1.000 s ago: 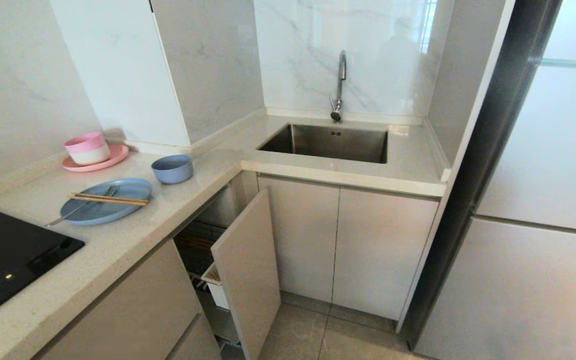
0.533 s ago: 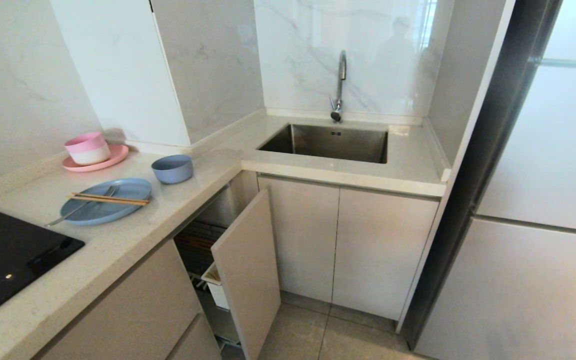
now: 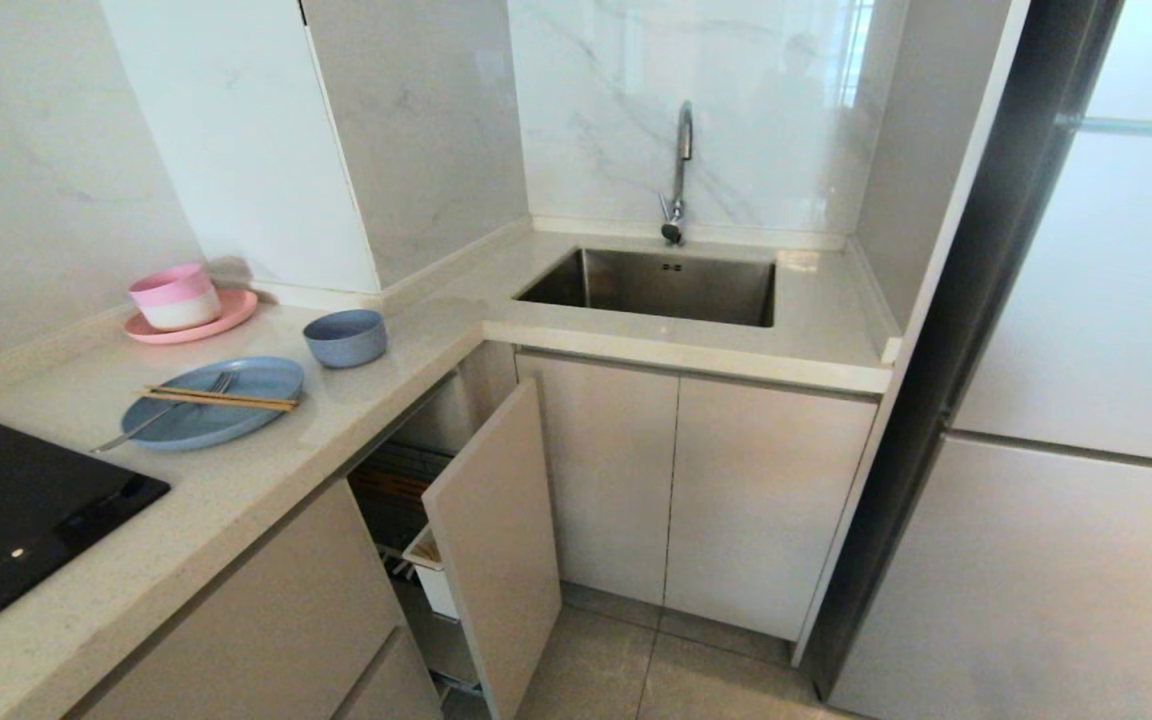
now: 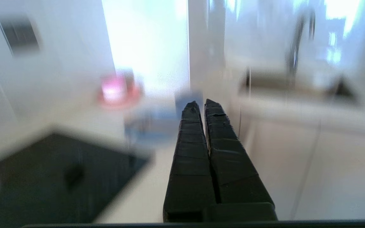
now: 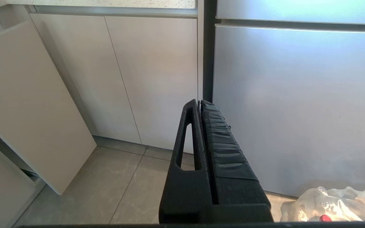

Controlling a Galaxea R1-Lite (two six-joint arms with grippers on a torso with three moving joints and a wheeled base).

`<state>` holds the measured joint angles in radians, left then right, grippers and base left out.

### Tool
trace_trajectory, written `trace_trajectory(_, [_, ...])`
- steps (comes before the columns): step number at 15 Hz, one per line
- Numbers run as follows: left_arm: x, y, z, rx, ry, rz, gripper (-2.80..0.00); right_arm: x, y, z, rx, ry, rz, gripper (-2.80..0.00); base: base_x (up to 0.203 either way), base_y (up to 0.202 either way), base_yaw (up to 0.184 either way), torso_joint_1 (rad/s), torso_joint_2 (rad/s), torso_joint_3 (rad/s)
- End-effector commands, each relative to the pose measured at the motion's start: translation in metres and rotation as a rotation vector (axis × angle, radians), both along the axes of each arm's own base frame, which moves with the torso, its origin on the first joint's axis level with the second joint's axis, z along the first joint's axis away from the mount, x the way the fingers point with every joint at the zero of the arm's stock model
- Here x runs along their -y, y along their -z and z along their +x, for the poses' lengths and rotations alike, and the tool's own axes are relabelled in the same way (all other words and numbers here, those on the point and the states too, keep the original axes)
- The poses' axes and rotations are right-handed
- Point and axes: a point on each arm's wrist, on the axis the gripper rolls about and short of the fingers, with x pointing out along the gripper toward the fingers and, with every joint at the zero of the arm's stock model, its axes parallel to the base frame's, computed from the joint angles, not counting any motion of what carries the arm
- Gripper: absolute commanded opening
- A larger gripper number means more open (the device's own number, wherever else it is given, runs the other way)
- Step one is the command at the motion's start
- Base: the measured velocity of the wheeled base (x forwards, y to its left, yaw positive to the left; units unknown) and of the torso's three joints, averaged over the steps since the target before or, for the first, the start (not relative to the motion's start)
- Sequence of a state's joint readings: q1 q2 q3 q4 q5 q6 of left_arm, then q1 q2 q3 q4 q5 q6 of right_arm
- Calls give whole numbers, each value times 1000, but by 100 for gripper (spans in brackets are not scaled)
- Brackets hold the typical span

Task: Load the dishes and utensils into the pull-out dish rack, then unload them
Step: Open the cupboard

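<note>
Plate (image 3: 211, 402) lies near counter edge (image 3: 356, 440), rack (image 3: 436, 560) pulled out.

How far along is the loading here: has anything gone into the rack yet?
Done: only that the pull-out dish rack stands pulled out below the counter. Nothing is loaded: the blue plate lies on the counter with the chopsticks and fork across it, and the blue-grey bowl beside it. In hand: nothing; left gripper and right gripper both have their fingers shut on nothing. Left: all loading and unloading.
</note>
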<state>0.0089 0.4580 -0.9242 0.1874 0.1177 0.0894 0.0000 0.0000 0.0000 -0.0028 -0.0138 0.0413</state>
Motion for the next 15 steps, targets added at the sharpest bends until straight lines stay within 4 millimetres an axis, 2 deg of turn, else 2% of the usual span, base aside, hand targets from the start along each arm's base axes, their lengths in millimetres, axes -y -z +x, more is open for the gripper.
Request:
trace_trajectory(1, [-1, -38, 54, -75, -4, -3, -280, 0, 0, 0, -1, 0, 0, -280, 0, 0, 0, 0, 0, 0])
trace_trajectory(3, [0, -61, 94, -95, 13, -16, -280, 0, 0, 0, -1, 0, 0, -280, 0, 0, 0, 0, 0, 0])
trace_trajectory(6, [17, -62, 160, -224, 147, -42, -280, 0, 0, 0, -1, 0, 0, -280, 0, 0, 0, 0, 0, 0])
trace_trajectory(8, [34, -45, 214, -361, 144, -62, -280, 0, 0, 0, -1, 0, 0, -280, 0, 0, 0, 0, 0, 0])
trace_trajectory(10, [49, -25, 258, -477, 183, -59, -280, 0, 0, 0, -1, 0, 0, -280, 0, 0, 0, 0, 0, 0])
trace_trajectory(12, [61, 4, 303, -604, 212, -48, -280, 0, 0, 0, -1, 0, 0, -280, 0, 0, 0, 0, 0, 0])
trace_trajectory(15, [71, 46, 355, -754, 242, -29, -280, 0, 0, 0, -1, 0, 0, -280, 0, 0, 0, 0, 0, 0])
